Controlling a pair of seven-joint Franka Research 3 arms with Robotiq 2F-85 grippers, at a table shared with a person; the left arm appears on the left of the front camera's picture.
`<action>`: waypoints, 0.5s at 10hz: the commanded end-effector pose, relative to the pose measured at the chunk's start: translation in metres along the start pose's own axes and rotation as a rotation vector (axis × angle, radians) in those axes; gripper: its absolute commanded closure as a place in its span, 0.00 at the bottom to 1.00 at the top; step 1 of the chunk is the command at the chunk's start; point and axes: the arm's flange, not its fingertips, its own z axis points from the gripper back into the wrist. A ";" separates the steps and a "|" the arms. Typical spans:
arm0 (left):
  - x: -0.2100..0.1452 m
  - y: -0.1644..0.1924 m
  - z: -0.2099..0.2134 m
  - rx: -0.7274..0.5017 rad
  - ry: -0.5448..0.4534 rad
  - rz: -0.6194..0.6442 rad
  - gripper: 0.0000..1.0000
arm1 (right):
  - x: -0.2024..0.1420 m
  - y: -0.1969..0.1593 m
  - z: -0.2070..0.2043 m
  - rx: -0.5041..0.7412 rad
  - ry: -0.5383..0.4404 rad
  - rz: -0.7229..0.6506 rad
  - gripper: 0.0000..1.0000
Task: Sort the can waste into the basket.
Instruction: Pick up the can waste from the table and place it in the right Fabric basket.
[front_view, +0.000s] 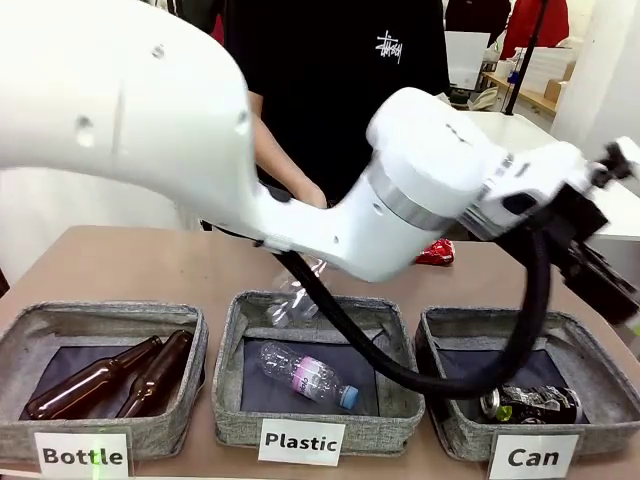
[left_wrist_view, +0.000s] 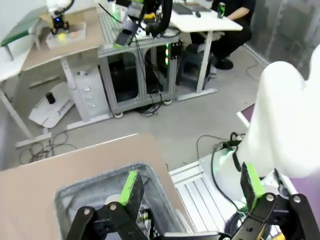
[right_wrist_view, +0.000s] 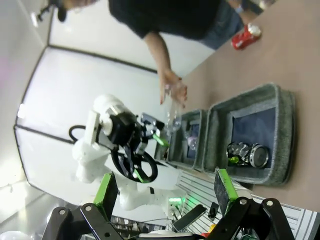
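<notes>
A black-and-silver can (front_view: 530, 403) lies in the front of the grey basket (front_view: 500, 318) labelled "Can". A red can (front_view: 435, 252) lies on the table behind that basket, near the person. My left arm reaches across to the right, and its gripper (front_view: 610, 285) hangs open and empty above the basket's right side. In the left wrist view that gripper (left_wrist_view: 190, 185) is open over the basket's corner (left_wrist_view: 100, 182). My right gripper (right_wrist_view: 165, 190) is open and empty, off to the side, looking at the red can (right_wrist_view: 246, 37), the basket (right_wrist_view: 285, 115) and the black-and-silver can (right_wrist_view: 247, 154).
The person's hand holds a clear plastic bottle (front_view: 295, 295) over the middle "Plastic" basket (front_view: 228, 345), which has another clear bottle (front_view: 305, 377) in it. Two brown glass bottles (front_view: 120, 375) lie in the "Bottle" basket (front_view: 100, 312) at the left. My left arm's white links span the table.
</notes>
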 end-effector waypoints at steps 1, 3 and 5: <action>0.015 0.021 -0.026 0.036 0.078 -0.011 0.00 | 0.005 -0.006 0.038 0.021 -0.084 0.005 0.00; 0.011 0.023 -0.019 0.042 0.043 0.006 0.00 | 0.004 -0.011 0.054 0.011 -0.099 0.022 0.00; 0.012 0.023 -0.014 0.049 0.044 0.006 0.00 | 0.004 -0.011 0.049 0.014 -0.100 0.023 0.00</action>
